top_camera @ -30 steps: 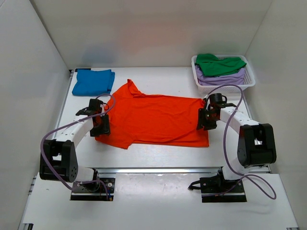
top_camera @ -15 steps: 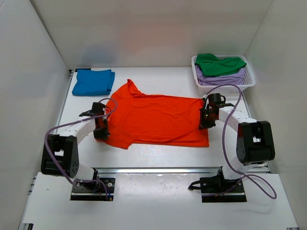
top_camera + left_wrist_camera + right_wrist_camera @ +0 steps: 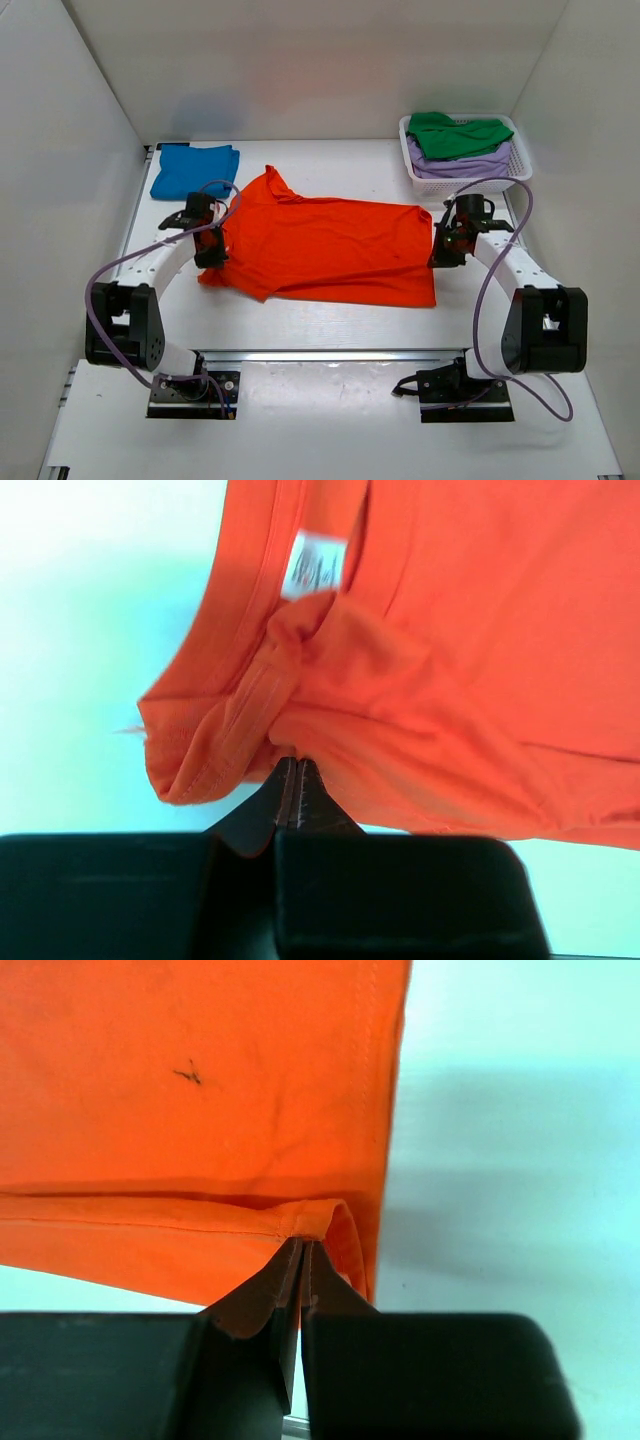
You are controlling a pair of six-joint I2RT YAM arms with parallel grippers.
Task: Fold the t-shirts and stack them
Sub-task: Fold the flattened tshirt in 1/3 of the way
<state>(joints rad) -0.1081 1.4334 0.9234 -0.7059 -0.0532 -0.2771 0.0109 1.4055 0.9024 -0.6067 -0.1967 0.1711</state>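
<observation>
White table (image 3: 330, 322) carries orange t-shirt (image 3: 320, 250), blue t-shirt (image 3: 195, 170), basket (image 3: 470, 183).

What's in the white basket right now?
A green t-shirt lies on top of a lavender t-shirt in the basket. Anything beneath them is covered.

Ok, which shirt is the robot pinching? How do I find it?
Find the white table, then its middle. The orange t-shirt lies spread out there, the left gripper and right gripper pinching its ends. It's the only orange one and the only one spread out; the blue t-shirt is folded.
</observation>
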